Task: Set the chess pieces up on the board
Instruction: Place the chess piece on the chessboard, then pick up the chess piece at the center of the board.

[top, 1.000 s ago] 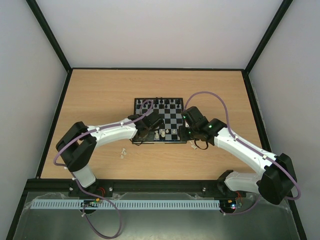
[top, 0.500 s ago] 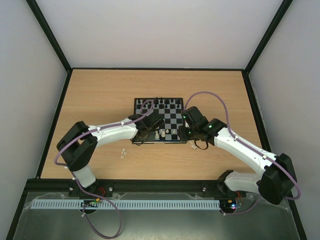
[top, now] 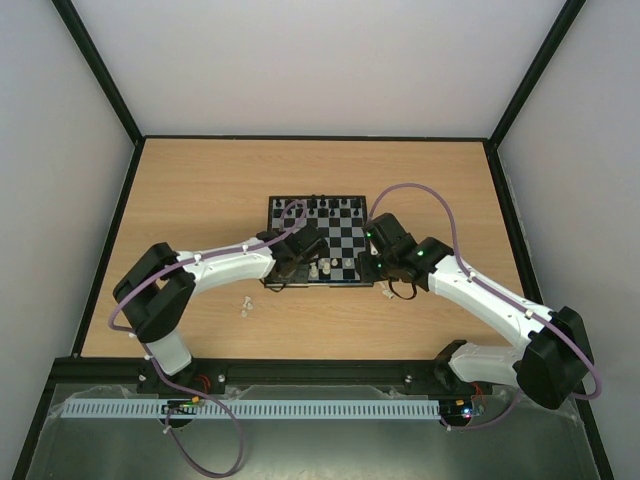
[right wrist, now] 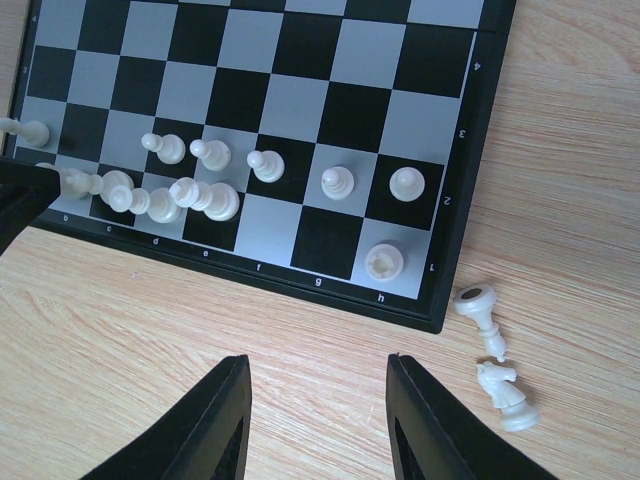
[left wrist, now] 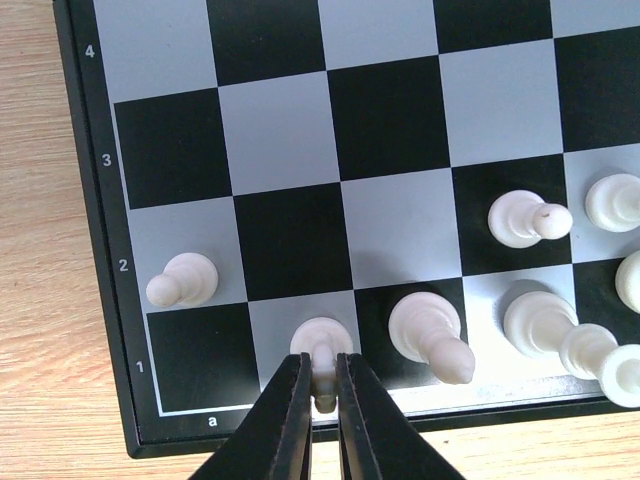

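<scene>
Nearest the bases in the overhead view, two loose cream chess pieces (top: pixel 245 304) lie on the wooden table (top: pixel 200 190). They are below and left of the board (top: pixel 345 240) and well apart from it.

In the right wrist view, your right gripper (right wrist: pixel 318 362) hangs over bare wood just below the board's lower edge. Its jaws stand apart with nothing between them. At the lower right of that frame, a fallen cream piece (right wrist: pixel 478 303) and a knight-shaped one (right wrist: pixel 508 398) lie on the table just beside the board's corner.

Bottom centre of the left wrist view, your left gripper (left wrist: pixel 322 378) is pinched tight on the top of a cream piece (left wrist: pixel 322 345). That piece stands on the pale square of row 1, second column from the left.

Up and to the left of it, a pawn (left wrist: pixel 183 280) stands on row 2 in the first column. To the right, a taller piece (left wrist: pixel 430 335) occupies the next square of row 1, and more cream pieces crowd the frame's right edge.

Farthest off, the black pieces (top: pixel 322 204) line the board's top edge in the overhead view.

Against the frames from a second and half a second ago, you can make out no real change. Both arms sit where they were, the left pinch is as tight, the right gap is as wide, and the loose pieces have not shifted.
</scene>
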`<state>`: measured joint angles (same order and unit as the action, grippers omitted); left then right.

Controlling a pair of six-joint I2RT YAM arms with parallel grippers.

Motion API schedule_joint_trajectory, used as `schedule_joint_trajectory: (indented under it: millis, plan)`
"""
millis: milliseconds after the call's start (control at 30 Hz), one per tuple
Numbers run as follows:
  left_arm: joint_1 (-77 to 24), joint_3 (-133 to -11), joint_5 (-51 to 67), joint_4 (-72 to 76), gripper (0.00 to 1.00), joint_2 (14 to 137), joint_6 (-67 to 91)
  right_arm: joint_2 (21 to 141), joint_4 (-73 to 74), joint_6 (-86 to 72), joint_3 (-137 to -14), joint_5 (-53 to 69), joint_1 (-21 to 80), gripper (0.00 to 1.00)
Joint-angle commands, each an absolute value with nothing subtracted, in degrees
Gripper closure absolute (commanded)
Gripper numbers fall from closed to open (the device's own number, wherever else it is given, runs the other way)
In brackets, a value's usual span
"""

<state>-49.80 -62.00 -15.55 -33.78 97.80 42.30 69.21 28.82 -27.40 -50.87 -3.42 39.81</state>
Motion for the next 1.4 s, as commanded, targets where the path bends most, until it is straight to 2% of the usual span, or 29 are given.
schedule_joint_trajectory:
  millis: [0, 233, 633, 1033, 1367]
  plan:
    - [-49.4, -61.1, -15.9, -35.5, 0.9, 97.7, 42.5, 68.8, 30.3, -27.2, -50.2, -3.2, 39.7, 0.62]
    - [-49.4, -61.8, -16.4, -36.2, 0.73, 97.4, 42.8, 68.8, 30.3, -27.2, -50.2, -3.1, 39.7, 0.62]
    - [-50.4, -64.1, -19.7, -42.2, 0.71, 88.3, 44.7, 68.9, 30.3, -27.2, -50.2, -3.0, 39.7, 0.62]
    - [-51.1, -46.8, -19.5, -42.6, 0.51, 74.3, 52.9, 69.1, 30.2, -27.2, -50.3, -2.6, 39.7, 0.62]
    - [-50.9, -41.8, -19.4, -37.6, 0.5, 76.8, 53.6, 69.2, 30.3, -27.2, -50.2, -2.7, 39.7, 0.62]
